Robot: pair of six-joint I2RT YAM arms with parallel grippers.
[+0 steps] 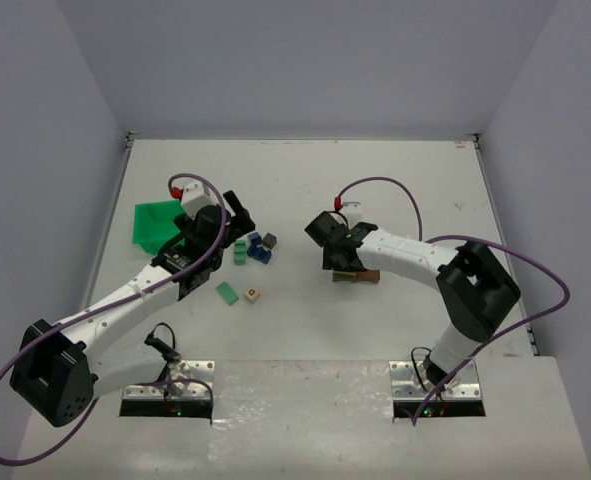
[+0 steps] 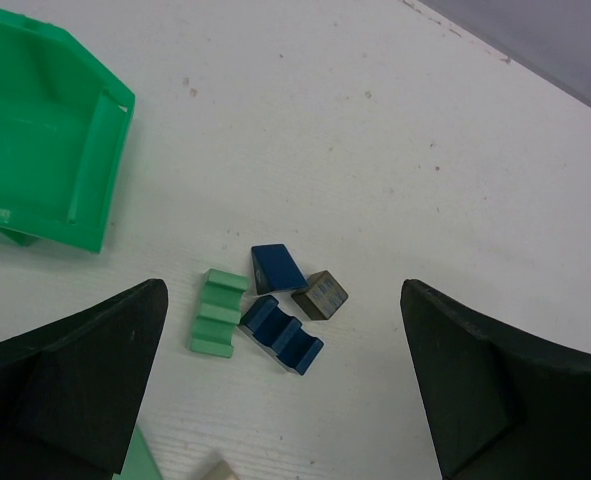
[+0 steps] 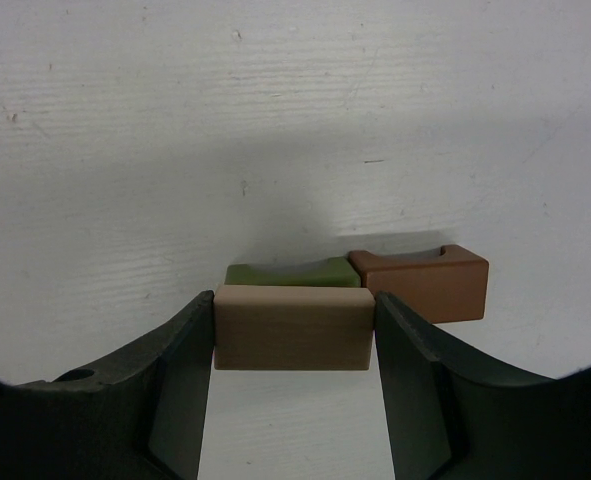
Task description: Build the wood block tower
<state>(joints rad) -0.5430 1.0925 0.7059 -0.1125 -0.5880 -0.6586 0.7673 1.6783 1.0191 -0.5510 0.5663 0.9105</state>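
Currently the right claw (image 3: 293, 335) is squeezing a tan block (image 3: 290, 325), probably light, stiff and slick, by its ends over an olive wood block on the desk (image 1: 395, 180), while the left claw (image 2: 283, 330) is hovering wide open.

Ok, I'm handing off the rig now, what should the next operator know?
Left gripper: open, above the loose pieces, holding nothing.
Right gripper: shut on a tan block, over an olive block next to a brown block.
Loose near the green bin: light green notched block, blue notched block, blue wedge, dark cube, flat green piece, small tan cube.
Done: nothing clearly stacked yet.
Left: build the whole tower.
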